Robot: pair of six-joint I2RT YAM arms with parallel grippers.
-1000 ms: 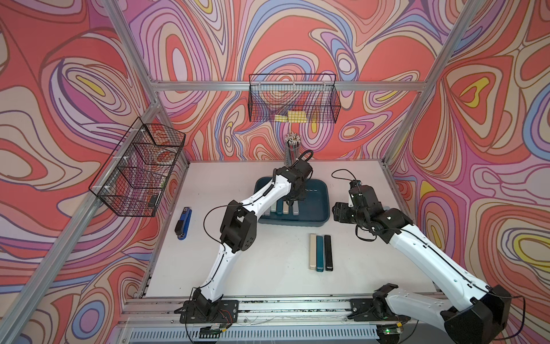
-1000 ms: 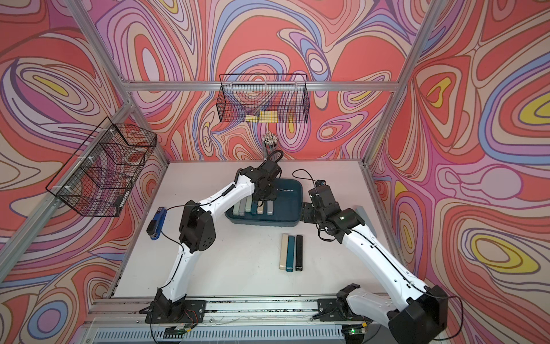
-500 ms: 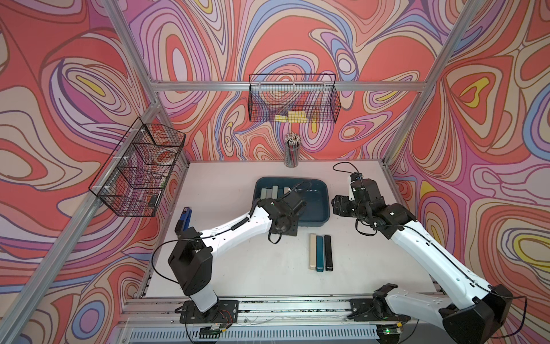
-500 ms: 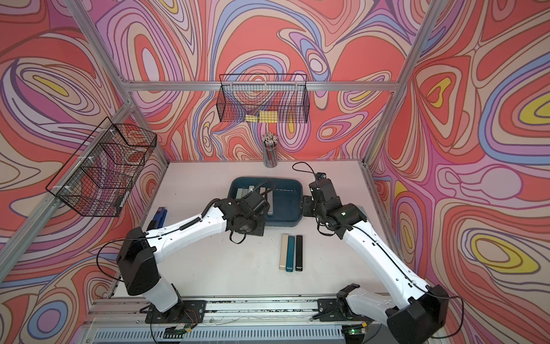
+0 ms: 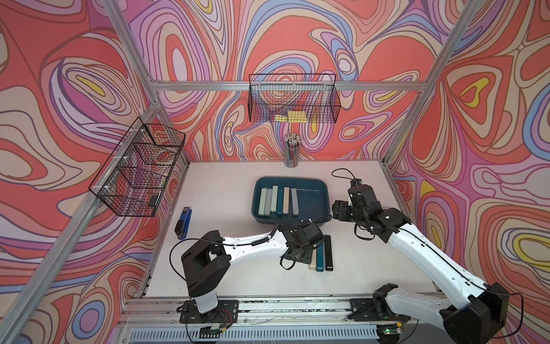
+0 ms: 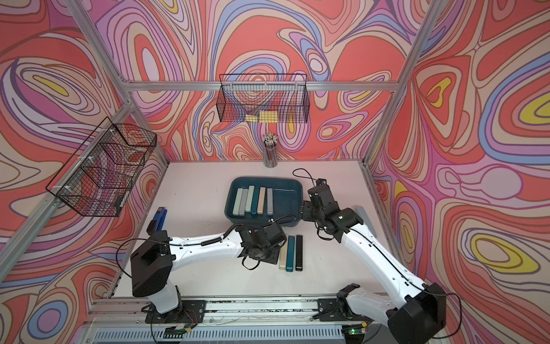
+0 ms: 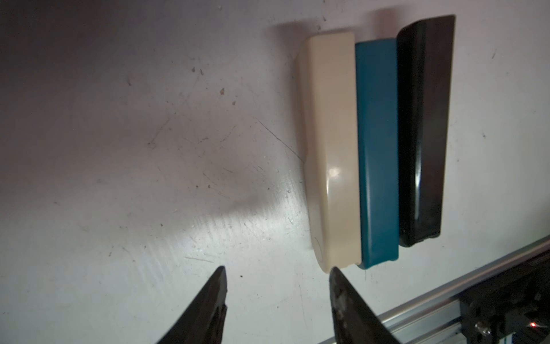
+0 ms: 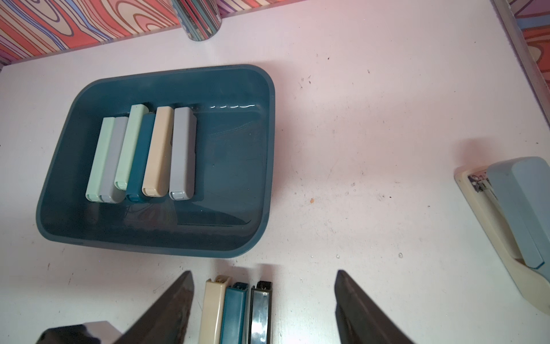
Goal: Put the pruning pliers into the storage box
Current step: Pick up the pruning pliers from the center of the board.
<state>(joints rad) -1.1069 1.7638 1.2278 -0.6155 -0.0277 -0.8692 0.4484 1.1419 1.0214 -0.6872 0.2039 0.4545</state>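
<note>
Six pliers (image 5: 278,199) in box (image 5: 312,205), three on counter (image 5: 226,190). Left pincer (image 7: 277,268), half open, empty, should straddle beige case (image 7: 330,149); right pincer (image 8: 265,271) wide, empty.

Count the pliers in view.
9. Six side by side in the box: pale green, grey, second green, dark teal, tan, second grey. Three together on the table before it: beige, teal, black. None seems hidden.

The storage box (image 5: 312,205) is looking dark teal. 6 pruning pliers (image 5: 285,200) inside it are showing green, grey, teal, beige; 3 pliers (image 7: 378,149) beside it are showing cream, teal, black.
</note>
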